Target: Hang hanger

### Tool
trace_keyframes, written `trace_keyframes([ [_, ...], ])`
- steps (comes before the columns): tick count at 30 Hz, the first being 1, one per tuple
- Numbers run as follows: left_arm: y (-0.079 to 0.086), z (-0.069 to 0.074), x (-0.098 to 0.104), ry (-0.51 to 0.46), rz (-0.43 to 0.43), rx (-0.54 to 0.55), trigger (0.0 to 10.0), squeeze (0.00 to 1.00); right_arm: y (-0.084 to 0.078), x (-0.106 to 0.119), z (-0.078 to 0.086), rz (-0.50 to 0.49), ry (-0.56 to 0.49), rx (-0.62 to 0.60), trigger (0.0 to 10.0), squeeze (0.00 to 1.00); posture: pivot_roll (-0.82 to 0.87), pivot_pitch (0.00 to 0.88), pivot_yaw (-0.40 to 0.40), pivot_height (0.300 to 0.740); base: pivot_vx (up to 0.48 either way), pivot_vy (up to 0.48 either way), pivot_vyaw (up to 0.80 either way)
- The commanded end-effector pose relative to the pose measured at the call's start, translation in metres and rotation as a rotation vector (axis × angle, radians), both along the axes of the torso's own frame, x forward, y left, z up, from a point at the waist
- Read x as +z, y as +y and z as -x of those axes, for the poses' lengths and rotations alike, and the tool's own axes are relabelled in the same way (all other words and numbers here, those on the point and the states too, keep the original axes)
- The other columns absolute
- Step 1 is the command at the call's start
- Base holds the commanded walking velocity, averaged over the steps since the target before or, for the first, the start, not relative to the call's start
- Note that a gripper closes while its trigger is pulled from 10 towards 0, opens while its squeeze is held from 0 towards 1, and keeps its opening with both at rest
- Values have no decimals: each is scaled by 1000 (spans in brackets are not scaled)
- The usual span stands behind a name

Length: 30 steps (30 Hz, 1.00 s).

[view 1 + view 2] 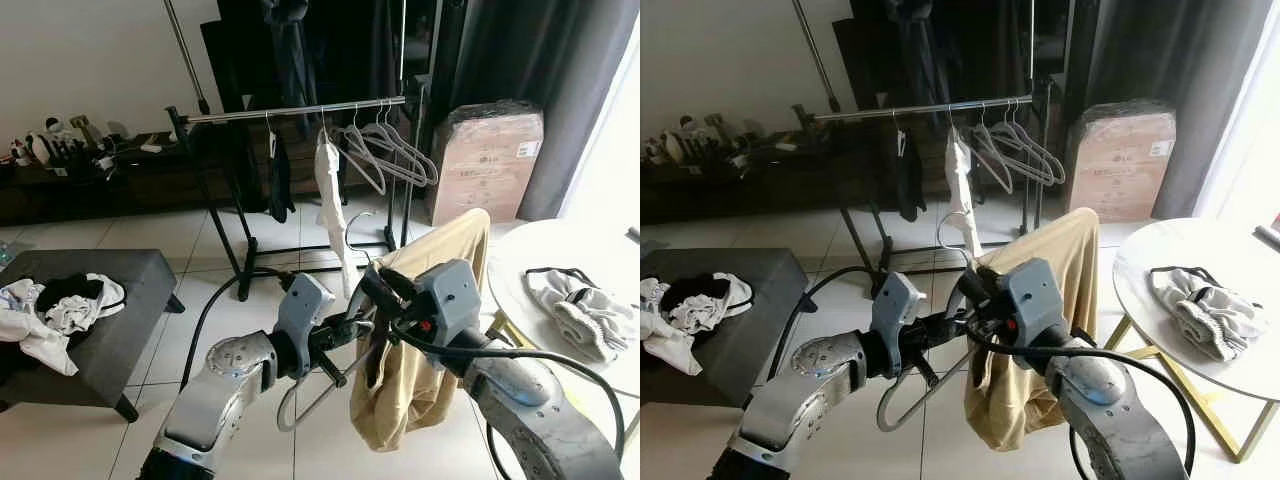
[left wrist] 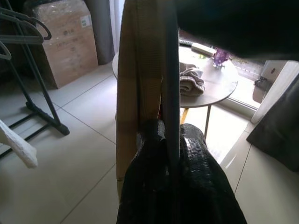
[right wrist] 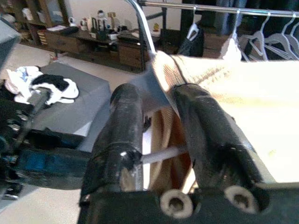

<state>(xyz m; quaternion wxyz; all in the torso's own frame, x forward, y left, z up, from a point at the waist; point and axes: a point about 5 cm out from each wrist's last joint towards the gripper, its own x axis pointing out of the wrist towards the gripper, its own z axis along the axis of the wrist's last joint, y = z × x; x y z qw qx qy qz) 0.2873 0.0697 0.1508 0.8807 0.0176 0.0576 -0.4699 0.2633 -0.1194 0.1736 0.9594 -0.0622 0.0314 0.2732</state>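
Left eye view: held mid-frame, well short of the clothes rail at twelve o'clock, a grey hanger draped with a tan garment.

Left wrist view: left gripper clamped tight on the hanger's bar.

Right wrist view: right gripper slightly parted, around hanger and cloth near the hook.

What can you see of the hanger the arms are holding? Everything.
The hanger is light grey and looks like plastic, with a thin hook on top. A tan garment is draped over it. It is held tilted above the tiled floor, short of the clothes rack. The left gripper clamps its bare arm; the right gripper is open near the neck.
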Motion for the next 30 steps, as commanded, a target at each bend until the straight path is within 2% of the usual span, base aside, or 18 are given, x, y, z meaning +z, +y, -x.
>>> trace_keyframes([
  [1, 2, -5, 21, -107, 40, 1, 10000, 0, -8, -2, 0, 8, 21, -39, 10000, 1000, -71, 25, 76, 740, 0, 0, 0],
  [4, 3, -6, 22, -110, 41, 10, 10000, 0, -14, 0, 1, 9, 23, -41, 10000, 1000, -71, 24, 76, 740, 0, 0, 0],
  [6, 4, -7, 22, -113, 39, 16, 10000, 0, -20, -1, 3, 34, 28, -44, 10000, 1000, -71, 24, 77, 740, 0, 0, 0],
  [8, 5, -7, 22, -114, 39, 19, 10000, 0, -35, -4, 4, 110, 38, -70, 10000, 1000, -78, 24, 78, 740, 0, 0, 0],
  [11, 5, -8, 22, -116, 41, 21, 10000, 0, -43, -5, 4, 127, 46, -94, 10000, 1000, -80, 24, 78, 740, 0, 0, 0],
  [13, 6, -9, 22, -118, 42, 22, 10000, 0, -48, -7, 6, 208, 53, -85, 10000, 1000, -82, 24, 78, 740, 0, 0, 0],
  [14, 9, -10, 23, -121, 43, 25, 10000, 0, -54, -10, 6, 284, 53, -86, 10000, 953, -83, 23, 77, 740, 0, 0, 0],
  [15, 12, -11, 23, -122, 42, 25, 10000, 0, -59, -8, 3, 285, 34, -126, 10000, 0, -83, 26, 77, 740, 0, 0, 0],
  [17, 14, -11, 23, -122, 40, 24, 10000, 0, -64, -5, 0, 263, 14, -173, 10000, 0, -82, 27, 77, 740, 0, 0, 0],
  [19, 18, -9, 22, -115, 36, 10, 10000, 0, -79, 11, -11, 240, -75, -313, 10000, 0, -80, 28, 76, 740, 0, 0, 0],
  [22, 21, -7, 21, -98, 47, 2, 10000, 0, -88, 26, -18, 225, -146, -387, 10000, 0, -83, 29, 76, 740, 0, 0, 0],
  [23, 26, -6, 18, -95, 28, -3, 10000, 0, -88, 37, -20, 222, -193, -370, 10000, 0, -88, 31, 74, 740, 0, 0, 0],
  [25, 29, -6, 16, -94, 18, -4, 10000, 0, -88, 42, -21, 221, -213, -351, 10000, 0, -90, 32, 73, 740, 0, 0, 0],
  [27, 40, -5, 12, -85, 0, -16, 10000, 0, -80, 50, -20, 217, -243, -228, 10000, 0, -95, 34, 70, 740, 0, 0, 0],
  [28, 40, -5, 12, -85, 0, -16, 10000, 0, -80, 50, -20, 217, -243, -228, 10000, 0, -95, 34, 70, 740, 0, 0, 0],
  [29, 45, -5, 11, -76, -4, -19, 10000, 0, -77, 50, -20, 224, -243, -179, 10000, 0, -94, 36, 68, 740, 0, 0, 0],
  [30, 54, -5, 7, -60, -11, -18, 10000, 0, -74, 49, -19, 263, -248, -97, 10000, 0, -90, 39, 64, 740, 0, 0, 0],
])
